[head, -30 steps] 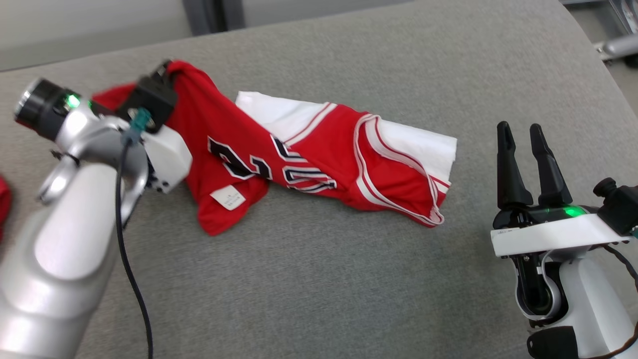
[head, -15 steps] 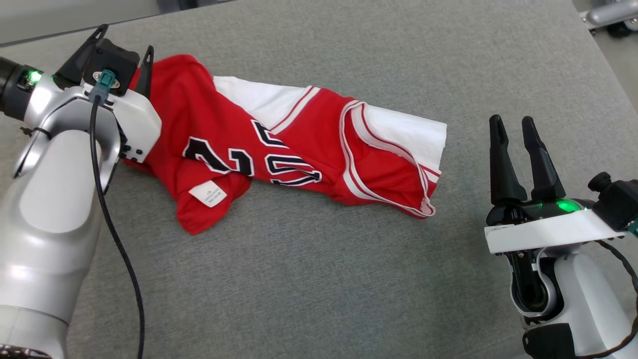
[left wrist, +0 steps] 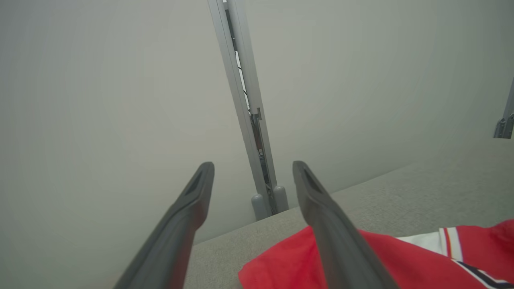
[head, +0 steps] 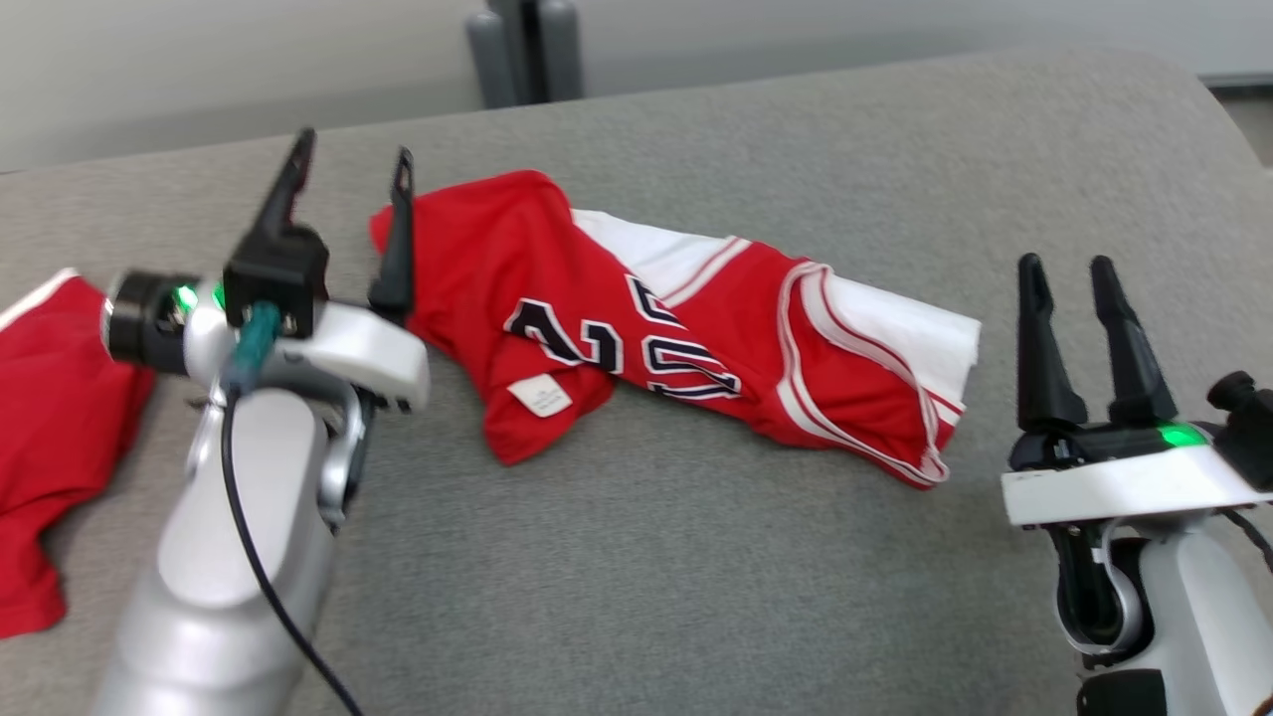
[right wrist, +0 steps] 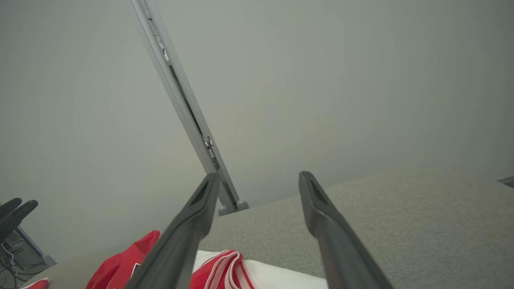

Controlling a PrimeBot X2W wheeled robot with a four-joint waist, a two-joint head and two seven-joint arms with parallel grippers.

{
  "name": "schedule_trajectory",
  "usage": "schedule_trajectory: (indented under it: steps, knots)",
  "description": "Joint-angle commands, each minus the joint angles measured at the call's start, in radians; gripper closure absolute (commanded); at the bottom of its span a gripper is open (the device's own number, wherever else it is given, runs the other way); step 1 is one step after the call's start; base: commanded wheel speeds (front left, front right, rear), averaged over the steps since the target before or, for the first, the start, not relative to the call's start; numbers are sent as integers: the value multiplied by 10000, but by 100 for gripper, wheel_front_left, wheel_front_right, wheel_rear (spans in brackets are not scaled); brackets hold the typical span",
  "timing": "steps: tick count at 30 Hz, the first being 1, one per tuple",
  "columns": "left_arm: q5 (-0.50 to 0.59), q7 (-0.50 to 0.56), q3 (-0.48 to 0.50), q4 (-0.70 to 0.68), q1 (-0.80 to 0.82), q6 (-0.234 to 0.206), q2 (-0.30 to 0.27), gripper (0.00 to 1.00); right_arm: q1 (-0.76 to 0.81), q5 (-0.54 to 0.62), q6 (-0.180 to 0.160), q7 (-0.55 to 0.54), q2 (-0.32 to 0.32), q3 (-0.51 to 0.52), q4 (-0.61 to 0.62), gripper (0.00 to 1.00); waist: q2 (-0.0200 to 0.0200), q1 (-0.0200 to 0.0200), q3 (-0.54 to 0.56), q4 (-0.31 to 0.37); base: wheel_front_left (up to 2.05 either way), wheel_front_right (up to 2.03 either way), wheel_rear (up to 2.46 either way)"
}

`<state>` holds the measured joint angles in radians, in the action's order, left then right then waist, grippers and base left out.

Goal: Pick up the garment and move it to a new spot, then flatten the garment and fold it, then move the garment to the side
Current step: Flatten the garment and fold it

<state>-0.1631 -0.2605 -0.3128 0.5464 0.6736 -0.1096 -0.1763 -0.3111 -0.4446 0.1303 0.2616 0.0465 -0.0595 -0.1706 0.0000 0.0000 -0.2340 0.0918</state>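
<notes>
One garment [head: 696, 348], a red jersey with white panels and dark numerals, lies bunched and twisted across the middle of the head view on the grey table [head: 646, 577]. Just beside its left end we see the left pincer [head: 353, 147], fingers spread and empty; the right pincer [head: 1064, 264] stands at the lower right, also spread and empty, apart from the garment's right end. A second red cloth [head: 50, 398] lies at the left edge. We judge the placing done and flattening in hand: next, each pincer should take an outer edge and draw the cloth apart.
</notes>
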Motion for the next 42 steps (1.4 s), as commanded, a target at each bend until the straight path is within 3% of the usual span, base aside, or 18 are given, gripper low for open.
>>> schedule_trajectory:
  steps: [1,7,13,21,29,32,42]
  knots:
    - [-74,-55,61,-225,-265,-101,12,0,171,42,9,58,84,107,59,0,0,0,412,-459,0,0,0]
    - [-291,-40,251,-2235,-2458,-286,494,0,528,439,9,-134,76,333,198,0,0,0,980,-1059,0,0,0]
    - [-309,-43,246,-3353,-4339,-348,863,0,975,502,9,-286,78,409,311,0,0,0,1386,-1333,0,0,0]
    - [105,-43,224,-3706,-4823,-146,1068,0,1073,548,9,-443,80,416,510,0,0,0,1368,-1244,0,0,0]
    - [833,26,-1104,-2153,-4100,801,1073,0,962,413,9,-455,78,369,533,0,0,0,763,-727,0,0,0]
    - [1052,185,-1521,-1339,-3658,960,1101,0,883,356,9,-389,80,347,488,0,0,0,468,-461,0,0,0]
    - [1359,292,-1964,863,-2238,648,1178,0,497,237,9,-198,77,349,289,0,0,0,-208,208,0,0,0]
